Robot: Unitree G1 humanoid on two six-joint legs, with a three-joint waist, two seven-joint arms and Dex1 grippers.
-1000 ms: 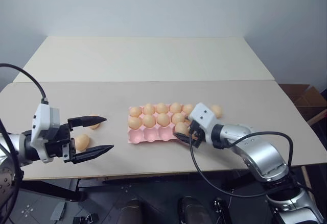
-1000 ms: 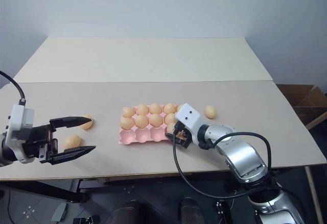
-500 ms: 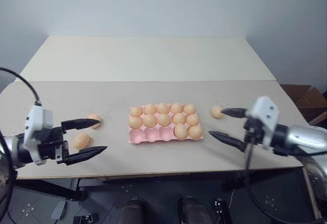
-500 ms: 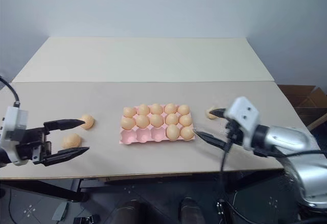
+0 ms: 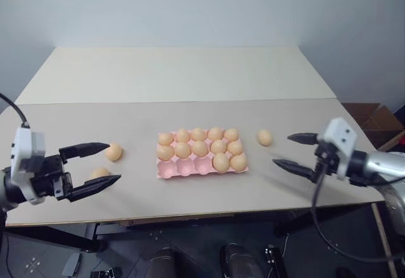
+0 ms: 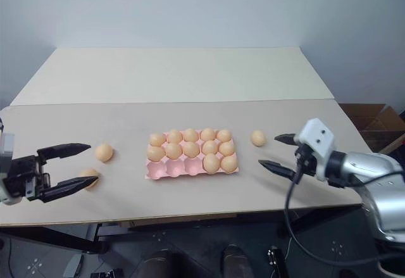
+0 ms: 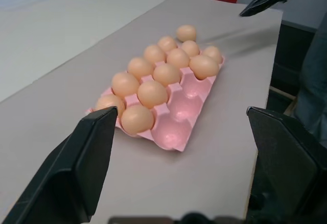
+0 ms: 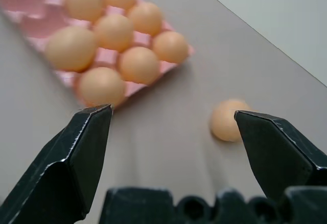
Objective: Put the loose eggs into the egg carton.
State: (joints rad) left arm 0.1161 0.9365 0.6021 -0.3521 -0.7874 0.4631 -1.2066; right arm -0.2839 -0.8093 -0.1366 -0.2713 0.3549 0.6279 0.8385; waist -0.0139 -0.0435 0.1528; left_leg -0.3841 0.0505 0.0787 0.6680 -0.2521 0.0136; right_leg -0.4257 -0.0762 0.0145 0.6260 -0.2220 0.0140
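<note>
Both grippers, left gripper (image 5: 99,164) and right gripper (image 5: 292,151), are hovering with jaws wide open and empty, flanking the egg carton (image 5: 201,166) on the worktop (image 5: 190,75).

Head stereo pair plus two wrist cameras.
Head views angled down over table (image 5: 190,75); wrist views low, close, both covering egg carton (image 7: 186,106).

We see a robot test room or laboratory: two plain beige tables (image 5: 190,72) butted together before a bare grey wall (image 5: 202,6), with a cardboard box (image 5: 367,116) on the floor alongside.
</note>
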